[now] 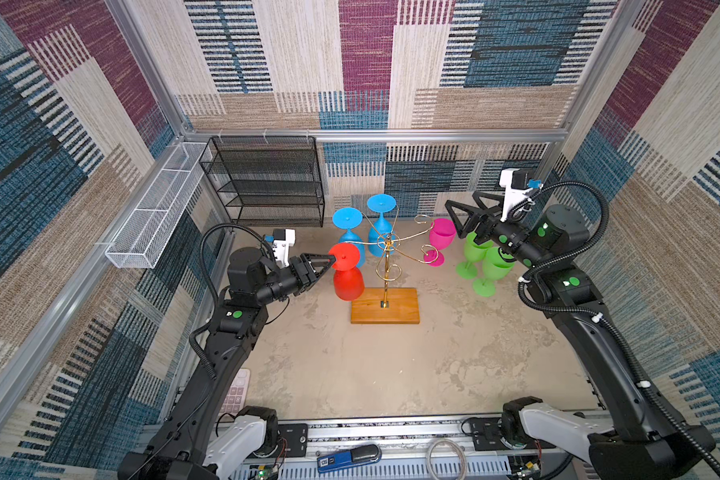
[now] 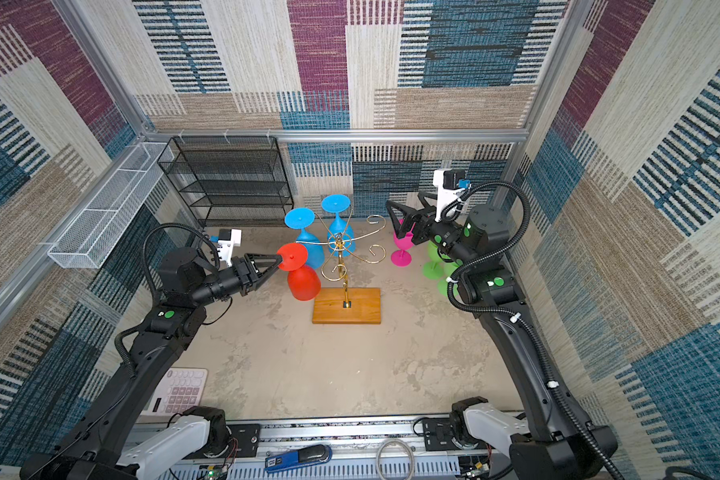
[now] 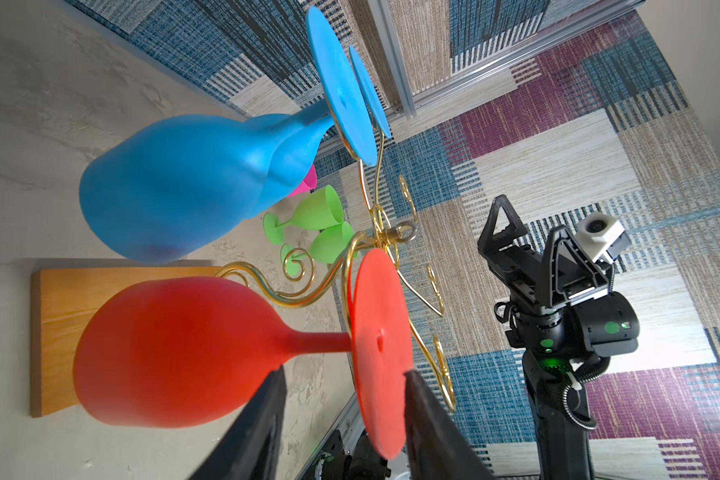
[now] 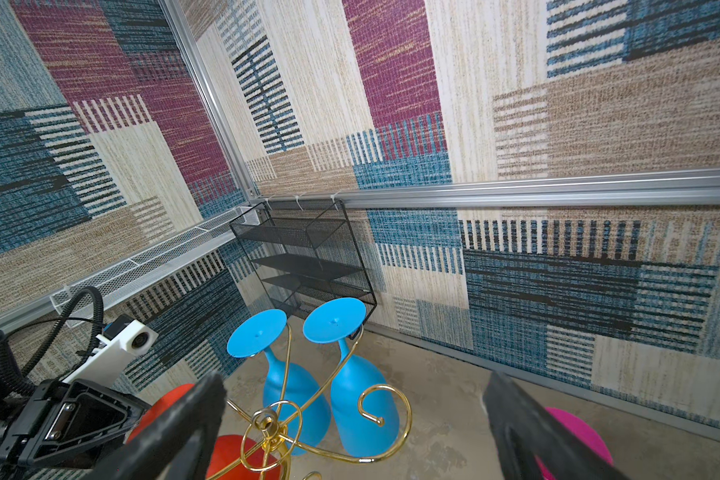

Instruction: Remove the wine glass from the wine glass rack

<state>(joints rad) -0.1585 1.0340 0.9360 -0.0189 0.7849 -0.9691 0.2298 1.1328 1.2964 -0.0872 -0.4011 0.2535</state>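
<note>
Here the red plastic wine glass (image 1: 348, 282) hangs upside down from a scroll arm on the left of the thin gold wire rack (image 1: 385, 282). Its long axis is vertical, foot up and bowl down. The left gripper (image 1: 332, 261) straddles the foot's rim, fingers partly apart and not clamped. The right gripper (image 1: 462, 199) hovers with its fingers spread wide. Six glasses show: the red one and two blue glasses (image 1: 350, 237) (image 1: 381, 241) hang, while one pink glass (image 1: 442, 235) and two green glasses (image 1: 474, 249) (image 1: 497, 266) stand upright on the grey table (image 1: 391, 365).

Finishes: wire, wood, plastic, mesh, cloth.
The wine glass rack (image 1: 388, 243) is gleaming as polished gold metal wire, its wooden base (image 1: 391, 318) showing smooth orange-brown grain; red wine glass (image 3: 175, 353) and blue glasses (image 3: 175, 187) are looking like matt plastic; tabletop (image 1: 370, 374) is showing rough, mottled grey-beige; shelf unit (image 1: 266, 187) is reading as black metal mesh, basket (image 1: 158, 208) as white mesh; walls (image 1: 366, 50) are wearing coarse woven cloth.
</note>
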